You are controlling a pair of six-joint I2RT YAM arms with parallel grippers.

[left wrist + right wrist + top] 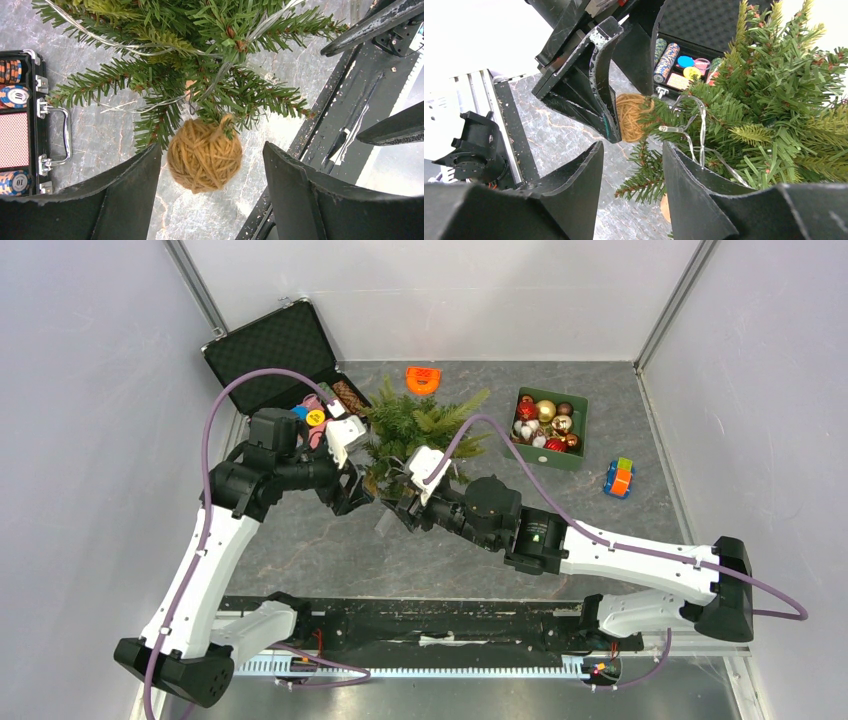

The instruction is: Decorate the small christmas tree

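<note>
Small christmas tree (pixel 415 430) stands on the counter (pixel 320 560), just right of the open poker-chip case (pixel 272 355) and well left of a green box (pixel 552 458) of baubles. The left gripper (pixel 211 149) has its jaws wide apart either side of a tan yarn ball (pixel 630 116) hanging on a low branch, a gap showing each side. The right gripper (pixel 633 150) has its jaws apart at the branches, gripping nothing.
</note>
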